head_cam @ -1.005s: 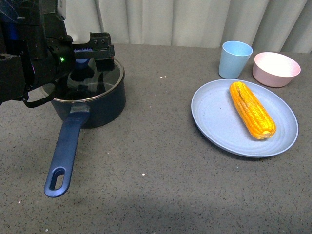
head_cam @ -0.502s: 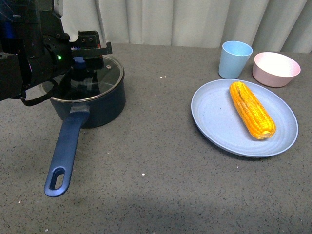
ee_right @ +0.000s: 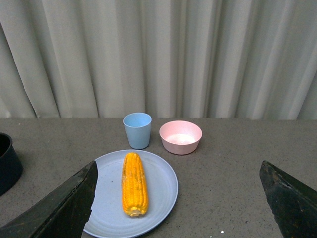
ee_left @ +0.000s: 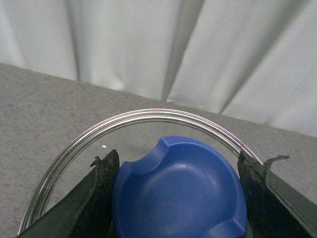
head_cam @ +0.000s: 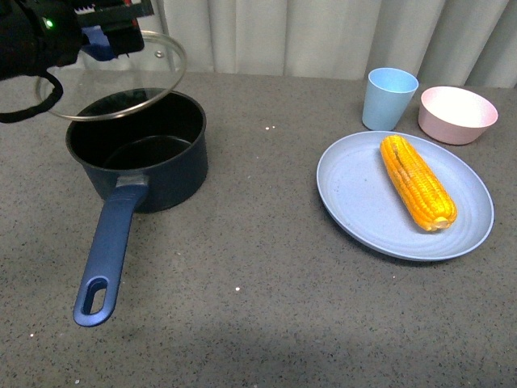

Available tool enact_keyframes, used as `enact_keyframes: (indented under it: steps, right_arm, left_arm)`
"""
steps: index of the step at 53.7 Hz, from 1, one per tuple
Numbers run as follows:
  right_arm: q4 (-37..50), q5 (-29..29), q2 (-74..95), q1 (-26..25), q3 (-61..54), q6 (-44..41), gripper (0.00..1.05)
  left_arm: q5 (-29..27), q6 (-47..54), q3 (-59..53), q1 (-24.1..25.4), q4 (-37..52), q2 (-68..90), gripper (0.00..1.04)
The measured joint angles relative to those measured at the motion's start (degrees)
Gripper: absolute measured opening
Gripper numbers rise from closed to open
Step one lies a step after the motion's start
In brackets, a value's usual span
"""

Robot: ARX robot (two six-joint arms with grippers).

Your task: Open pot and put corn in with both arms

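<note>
The pot (head_cam: 174,182) stands open at about 9 o'clock on the grey table (head_cam: 258,283), its black inside bare. Its long blue handle (head_cam: 109,246) runs toward 7 o'clock and ends in an oval hole. The glass lid (head_cam: 141,77) hangs in the air over the pot's 11 o'clock side, tilted. It looks clear of the rim, though the front view alone does not settle that. The left gripper (head_cam: 103,36) holds the lid by its blue knob (ee_left: 183,198). In the left wrist view the black fingers (ee_left: 105,191) press against the knob on opposite sides, and the lid's metal rim curves past beyond them. A small green light shows on the left arm (head_cam: 32,36).

The corn (head_cam: 418,182) lies well apart from the pot, at about 3 o'clock on the table. It rests on a light blue plate (head_cam: 355,202), with its length running from 12 toward 5 o'clock. A light blue cup (head_cam: 389,98) stands just beyond the plate at 12 o'clock, and a pink bowl (head_cam: 457,115) sits beside the cup at about 2 o'clock.

The right gripper (ee_right: 177,203) shows only in its own wrist view. Its fingers (ee_right: 64,206) are spread wide with nothing between them, facing the corn from a distance. A pale curtain (head_cam: 323,36) closes off the back.
</note>
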Motion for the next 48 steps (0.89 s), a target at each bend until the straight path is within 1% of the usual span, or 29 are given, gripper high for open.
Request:
enact_keyframes:
  steps: [3,8,13,20,26,35,48]
  right_arm:
    - [0.0,0.0,0.0,0.0,0.0,0.0,0.96]
    - [0.0,0.0,0.0,0.0,0.0,0.0,0.96]
    - [0.0,0.0,0.0,0.0,0.0,0.0,0.96]
    - [0.0,0.0,0.0,0.0,0.0,0.0,0.96]
    - [0.0,0.0,0.0,0.0,0.0,0.0,0.96]
    - [0.0,0.0,0.0,0.0,0.0,0.0,0.96]
    - [0.0,0.0,0.0,0.0,0.0,0.0,0.96]
  left_arm:
    - [0.9,0.3,0.6,2.1,0.1,0.2,0.64]
    - [1.7,1.4,2.3,7.4,0.7,2.1,0.64]
    - [1.8,2.1,3.0,11.6,1.3,4.7,0.64]
    - [1.0,2.6,3.0,14.9,2.3,8.3,0.64]
    - [0.5,3.0,3.0,15.9,3.4,11.5,0.64]
    - [-0.7,3.5,3.7,16.1,4.1,13.9,0.64]
    - [-0.1,3.1,4.9,16.1,5.7,17.5,0.64]
